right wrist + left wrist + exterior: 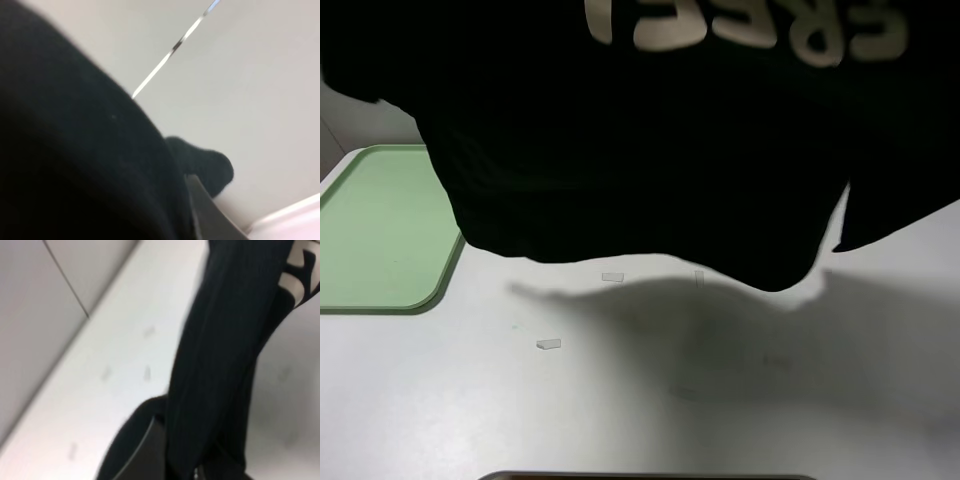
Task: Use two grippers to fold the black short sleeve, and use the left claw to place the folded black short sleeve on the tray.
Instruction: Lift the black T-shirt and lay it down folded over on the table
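Hanging lifted off white table (620, 400), beside flat light-green plastic tray (370, 230): black short-sleeve fabric shirt (650, 150), clamped in closed left fingers (142, 450) and right fingers (212, 220). Risk: slack hem dragging, folding crooked, missing tray.

table (420, 400): white | tape marks (549, 344): several small, on table

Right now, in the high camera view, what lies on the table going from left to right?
light-green tray → small pale tape mark → second tape mark → more, faint tape marks. The lifted black shirt spans most of the width, so I leave it out.
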You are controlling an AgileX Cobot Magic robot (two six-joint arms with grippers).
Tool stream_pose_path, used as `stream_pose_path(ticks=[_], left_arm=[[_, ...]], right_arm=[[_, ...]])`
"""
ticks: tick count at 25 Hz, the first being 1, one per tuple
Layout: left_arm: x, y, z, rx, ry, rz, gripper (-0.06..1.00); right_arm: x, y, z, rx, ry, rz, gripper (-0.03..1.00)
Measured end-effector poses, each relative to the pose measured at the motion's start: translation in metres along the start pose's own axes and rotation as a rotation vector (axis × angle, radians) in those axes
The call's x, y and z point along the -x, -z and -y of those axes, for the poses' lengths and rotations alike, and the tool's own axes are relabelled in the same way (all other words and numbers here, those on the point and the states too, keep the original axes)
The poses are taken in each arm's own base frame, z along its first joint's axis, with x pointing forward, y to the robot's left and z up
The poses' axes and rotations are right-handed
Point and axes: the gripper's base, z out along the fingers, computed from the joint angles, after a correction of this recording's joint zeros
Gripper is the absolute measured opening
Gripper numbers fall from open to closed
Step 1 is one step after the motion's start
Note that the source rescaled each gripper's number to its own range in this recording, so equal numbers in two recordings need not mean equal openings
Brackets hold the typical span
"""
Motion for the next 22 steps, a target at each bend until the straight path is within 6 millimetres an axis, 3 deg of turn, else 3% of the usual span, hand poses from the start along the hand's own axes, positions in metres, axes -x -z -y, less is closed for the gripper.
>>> stream_pose_path(ticks=[4,7,12,13,16,18,22], left_arm=[[0.005,0.017,0.011,0.026,-0.032,0.048,0.01],[0.0,0.008,0.003,0.034,-0.034,-0.01,0.01],[-0.023,-0.04,-0.029,0.005,0.021,-0.195,0.01],[-0.023,-0.04,-0.029,0.005,0.021,-0.195,0.01],[-0.045,-0.076,-0.051,-0.013,0.038,-0.321,0.01],[-0.069,-0.109,-0.069,-0.014,0.045,-0.441,0.01],[-0.1,-0.142,-0.089,0.022,0.033,-0.574,0.01]], right_arm=[[0.018,0.023,0.015,-0.045,-0.034,0.106,0.0],[0.026,0.01,0.016,-0.037,-0.019,0.079,0.0],[0.02,-0.068,-0.004,0.037,0.123,-0.144,0.0],[0.015,-0.089,-0.011,0.058,0.169,-0.202,0.0],[-0.003,-0.144,-0.032,0.117,0.31,-0.353,0.0],[-0.017,-0.174,-0.046,0.147,0.395,-0.416,0.0],[-0.042,-0.228,-0.075,0.192,0.555,-0.437,0.0]])
